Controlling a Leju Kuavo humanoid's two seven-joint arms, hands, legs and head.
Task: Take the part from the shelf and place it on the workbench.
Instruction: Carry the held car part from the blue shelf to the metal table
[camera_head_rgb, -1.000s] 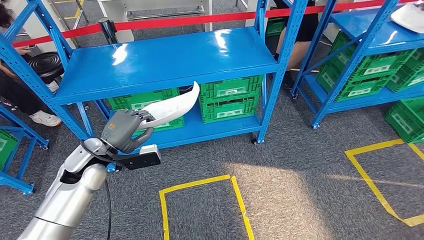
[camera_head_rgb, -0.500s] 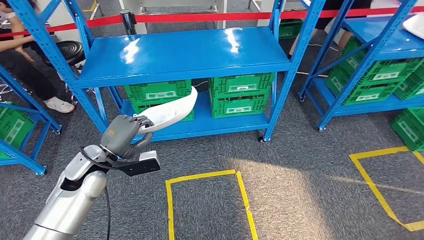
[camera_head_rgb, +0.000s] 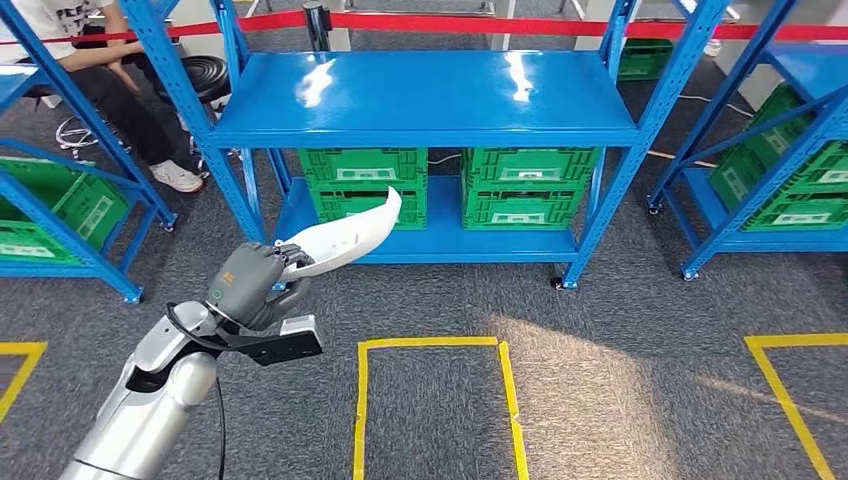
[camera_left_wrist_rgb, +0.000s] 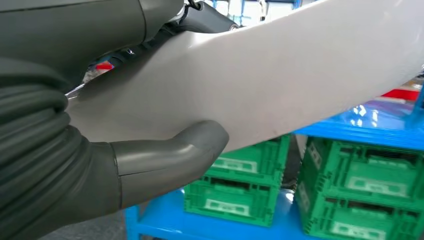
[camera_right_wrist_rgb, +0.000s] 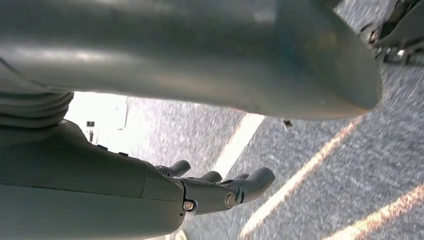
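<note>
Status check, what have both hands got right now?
Left hand grips curved white plastic part, off the blue metal shelf. Right hand hangs over floor, holding nothing. No workbench in sight.

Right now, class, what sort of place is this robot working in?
Probably a warehouse or factory training floor: blue steel shelving racks hold green plastic crates, and yellow tape rectangles mark the grey carpet.

The left hand (camera_head_rgb: 250, 283) covers the near end of the white part (camera_head_rgb: 350, 230); the seated person (camera_head_rgb: 95, 50) far left is cut off.
</note>
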